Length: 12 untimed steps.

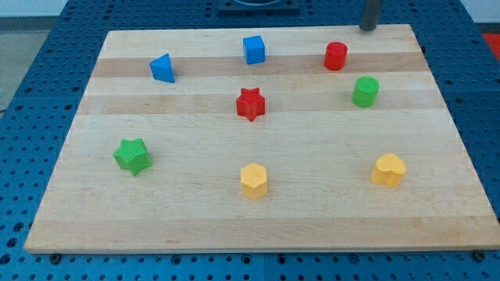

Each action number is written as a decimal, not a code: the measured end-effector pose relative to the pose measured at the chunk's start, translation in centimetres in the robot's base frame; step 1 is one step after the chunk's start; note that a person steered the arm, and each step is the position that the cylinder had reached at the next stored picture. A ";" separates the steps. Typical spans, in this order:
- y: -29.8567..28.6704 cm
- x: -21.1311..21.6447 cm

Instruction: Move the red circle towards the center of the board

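Observation:
The red circle (335,56) stands near the view's top, right of the middle of the wooden board (195,211). My tip (367,30) touches down at the board's top edge, up and to the right of the red circle, a short gap apart from it. A red star (251,104) lies down and to the left of the red circle, near the board's middle. A green circle (365,91) sits just below and right of the red circle.
A blue cube (254,50) and a blue triangle (162,68) lie along the top left. A green star (132,155) is at the left. A yellow hexagon (254,180) and a yellow heart (388,169) lie near the bottom.

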<state>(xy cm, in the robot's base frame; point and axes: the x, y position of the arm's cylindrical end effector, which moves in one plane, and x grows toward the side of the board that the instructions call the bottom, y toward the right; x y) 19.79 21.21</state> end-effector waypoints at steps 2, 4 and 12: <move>0.0 5.2; -7.3 7.4; -9.9 12.2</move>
<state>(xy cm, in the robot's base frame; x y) 32.00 11.33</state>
